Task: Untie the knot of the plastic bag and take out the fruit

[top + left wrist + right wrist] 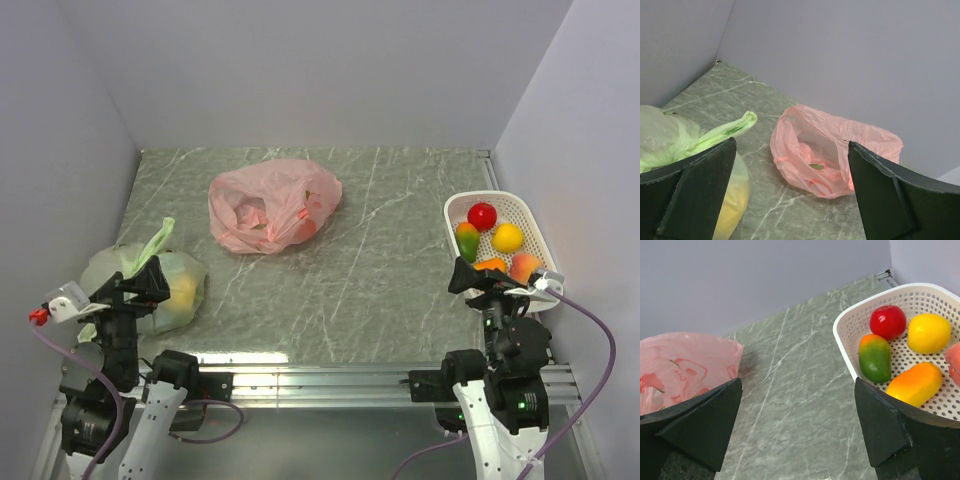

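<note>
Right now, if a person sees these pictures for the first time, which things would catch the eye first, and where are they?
Most striking is the crinkly translucent pink plastic bag, lying alone near the middle of the grey marbled table, toward the back wall. Next comes the white perforated basket at the right edge, holding red, yellow, green and orange fruit. A pale green translucent bag sits at the near left.

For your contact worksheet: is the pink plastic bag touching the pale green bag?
Apart. The top view shows bare tabletop between the pink plastic bag and the pale green bag.
</note>
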Robot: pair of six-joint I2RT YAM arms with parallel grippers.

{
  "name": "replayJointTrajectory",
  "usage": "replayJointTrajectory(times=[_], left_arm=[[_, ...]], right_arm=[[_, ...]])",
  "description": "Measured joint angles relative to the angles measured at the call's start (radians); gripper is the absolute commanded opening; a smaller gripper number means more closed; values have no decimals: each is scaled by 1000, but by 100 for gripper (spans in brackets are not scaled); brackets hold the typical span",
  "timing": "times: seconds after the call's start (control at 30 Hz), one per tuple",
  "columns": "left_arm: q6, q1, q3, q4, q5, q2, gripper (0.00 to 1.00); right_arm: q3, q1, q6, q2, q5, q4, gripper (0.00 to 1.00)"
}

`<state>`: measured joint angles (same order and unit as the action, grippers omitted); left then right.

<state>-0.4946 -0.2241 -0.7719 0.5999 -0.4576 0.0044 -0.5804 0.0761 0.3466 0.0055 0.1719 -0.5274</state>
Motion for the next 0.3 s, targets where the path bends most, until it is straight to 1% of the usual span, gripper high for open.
replayJointTrajectory(times=[0.3], left_arm=[[-4, 0, 13, -53, -2, 0, 99]], right_arm=[[0, 0, 0, 0, -4, 0, 100]])
